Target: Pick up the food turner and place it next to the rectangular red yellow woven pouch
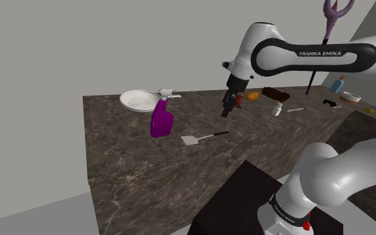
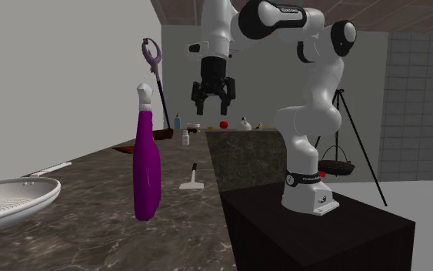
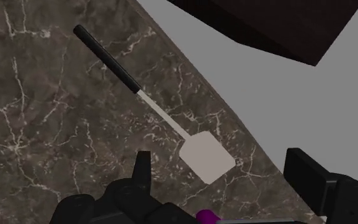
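The food turner [image 1: 205,137] lies flat on the dark marble counter [image 1: 133,167], its white blade toward the purple spray bottle and its black handle pointing away. My gripper [image 1: 228,107] hangs open above the counter, just beyond the handle end, holding nothing. From the wrist view the turner [image 3: 206,156] lies below and between my spread fingers [image 3: 142,168], untouched. In the second exterior view the gripper [image 2: 213,98] is well above the turner [image 2: 191,178]. A dark red, flat pouch [image 1: 273,93] lies farther back on the counter, beside an orange item [image 1: 252,96].
A purple spray bottle [image 1: 161,120] stands close to the turner's blade. Behind it is a white pan [image 1: 139,101]. Small bottles [image 1: 277,109], a blue bottle [image 1: 338,85] and a round tin [image 1: 350,97] crowd the far counter. The dark stand [image 2: 314,223] sits at the counter's edge.
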`<state>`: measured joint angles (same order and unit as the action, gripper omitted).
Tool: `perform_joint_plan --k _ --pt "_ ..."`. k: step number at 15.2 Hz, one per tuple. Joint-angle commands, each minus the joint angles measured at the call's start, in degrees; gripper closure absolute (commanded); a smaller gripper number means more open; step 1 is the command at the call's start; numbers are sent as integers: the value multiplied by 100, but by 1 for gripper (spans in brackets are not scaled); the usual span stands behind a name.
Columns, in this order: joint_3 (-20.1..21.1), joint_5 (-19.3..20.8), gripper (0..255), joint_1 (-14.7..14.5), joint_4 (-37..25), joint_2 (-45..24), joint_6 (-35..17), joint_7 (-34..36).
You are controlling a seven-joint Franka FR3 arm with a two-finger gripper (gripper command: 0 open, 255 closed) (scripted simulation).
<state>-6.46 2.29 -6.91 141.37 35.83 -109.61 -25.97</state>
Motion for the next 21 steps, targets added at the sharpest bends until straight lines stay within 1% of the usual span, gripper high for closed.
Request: perform_joint_plan --k 1,5,10,17,21 --pt "-201 162 0 -150 112 -281 -282 -778" --pt "-552 446 0 -424 208 -985 -878 -2186" --pt "-886 734 0 -723 202 -1991 -1678 -3880" --pt "-952 723 0 -709 470 -2344 -2298 -3910" --pt "-957 721 0 -709 490 -2377 -2349 -3914"
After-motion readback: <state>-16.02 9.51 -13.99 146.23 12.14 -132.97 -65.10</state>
